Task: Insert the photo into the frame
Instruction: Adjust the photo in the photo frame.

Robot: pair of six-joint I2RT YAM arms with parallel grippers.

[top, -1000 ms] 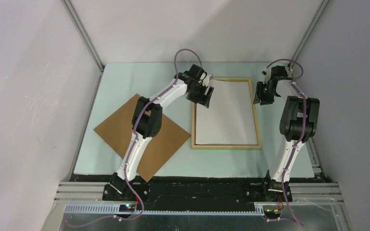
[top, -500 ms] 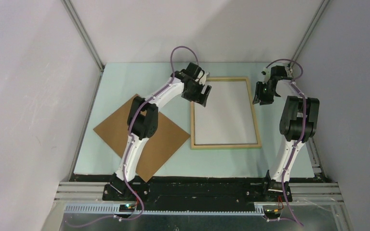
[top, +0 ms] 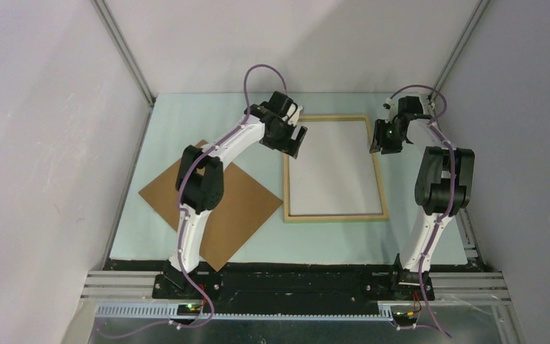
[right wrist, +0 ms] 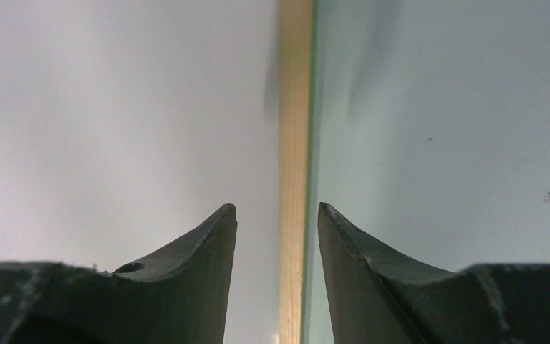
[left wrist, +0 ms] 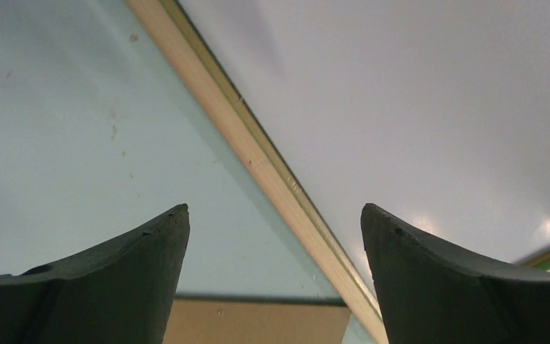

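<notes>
The frame (top: 336, 216) lies flat at mid-table with its light wood side up and a white panel (top: 336, 168) inside it. The brown backing board lies left of it, partly under my left arm. My left gripper (top: 297, 142) hovers open over the frame's far-left rail (left wrist: 222, 107). In the left wrist view nothing sits between the jaws of the left gripper (left wrist: 273, 208), and the backing board's brown edge (left wrist: 258, 322) shows below. My right gripper (top: 379, 140) is open; in its wrist view the right gripper (right wrist: 277, 206) straddles the frame's right rail (right wrist: 295, 107), with gaps on both sides.
The pale green table mat (top: 200, 115) is bounded by grey side walls and aluminium posts (top: 125, 54). The arm bases sit on a black rail (top: 293, 283) at the near edge.
My left gripper has opened wider and drawn back left from over the white panel to the frame's left rail. My right gripper has shifted left over the frame's right rail.
</notes>
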